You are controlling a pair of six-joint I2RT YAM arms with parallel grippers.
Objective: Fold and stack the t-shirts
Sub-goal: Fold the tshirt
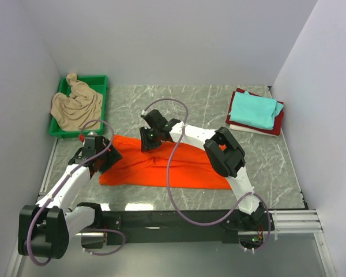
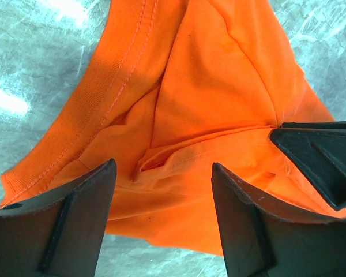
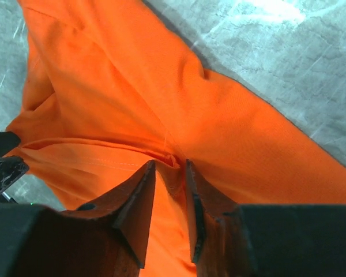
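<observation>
I see my right gripper pinching, it seems, a fold of the orange shirt, while my left gripper hangs wide open over its hem.

A tray sits at the far left of the bench, with a crumpled shirt in it, spilling over its far rim. At the far right lies a stack of folded shirts. Between them and nearer, a spread shirt runs left to right. The left fingers stand over its left end; the right fingers are on a fold near its far edge.
</observation>
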